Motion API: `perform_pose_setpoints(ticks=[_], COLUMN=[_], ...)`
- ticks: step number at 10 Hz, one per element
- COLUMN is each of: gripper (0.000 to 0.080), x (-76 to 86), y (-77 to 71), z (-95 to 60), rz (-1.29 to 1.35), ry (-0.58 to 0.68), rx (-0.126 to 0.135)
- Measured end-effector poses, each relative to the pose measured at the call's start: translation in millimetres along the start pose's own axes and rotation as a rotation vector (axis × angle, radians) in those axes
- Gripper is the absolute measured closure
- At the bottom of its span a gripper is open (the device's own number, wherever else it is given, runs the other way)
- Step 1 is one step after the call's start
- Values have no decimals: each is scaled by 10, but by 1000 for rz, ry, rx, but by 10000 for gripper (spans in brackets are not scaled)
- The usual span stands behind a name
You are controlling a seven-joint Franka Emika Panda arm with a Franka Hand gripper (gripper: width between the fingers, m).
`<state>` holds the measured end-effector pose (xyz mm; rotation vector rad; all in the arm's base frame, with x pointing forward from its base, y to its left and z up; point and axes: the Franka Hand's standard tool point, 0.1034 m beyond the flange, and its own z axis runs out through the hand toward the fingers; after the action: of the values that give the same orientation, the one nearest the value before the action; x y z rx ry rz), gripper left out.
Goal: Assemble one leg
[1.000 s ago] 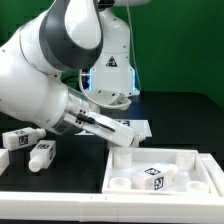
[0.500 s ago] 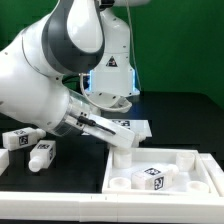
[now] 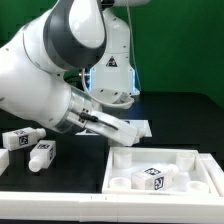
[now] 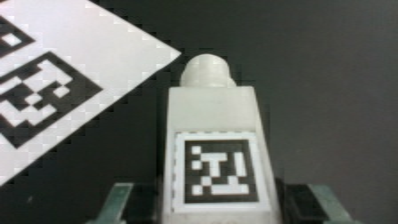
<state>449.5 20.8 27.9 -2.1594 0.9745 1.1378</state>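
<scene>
My gripper (image 3: pixel 97 121) is shut on a leg (image 3: pixel 123 130), a short white post that sticks out of it, tilted, towards the exterior view's right. In the wrist view the leg (image 4: pixel 217 120) lies lengthwise between my fingers (image 4: pixel 125 200), its square tag facing the camera and its rounded tip pointing away. The gripper (image 4: pixel 215 208) holds it at its near end, above the dark table and next to the marker board (image 4: pixel 63 80).
Two more legs (image 3: pixel 20 138) (image 3: pixel 40 154) lie at the exterior view's left. The large white square tray-like piece (image 3: pixel 125 160) with round sockets sits at the front right, a tagged part (image 3: pixel 152 179) inside it. The marker board (image 3: pixel 140 124) lies behind the held leg.
My gripper has closed on the leg.
</scene>
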Motion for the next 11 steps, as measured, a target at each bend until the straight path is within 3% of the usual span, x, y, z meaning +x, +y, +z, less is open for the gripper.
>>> perform_pose_setpoints(ticks=[3, 8, 10, 11], gripper=[517, 517, 517, 517], x=[-358, -260, -368, -437], y=[-264, -374, -502, -612], z=[-134, -161, -208, -235], rz=[-24, -63, -89, -112], ry=[34, 352, 460, 536], rx=[-11, 6, -5, -24])
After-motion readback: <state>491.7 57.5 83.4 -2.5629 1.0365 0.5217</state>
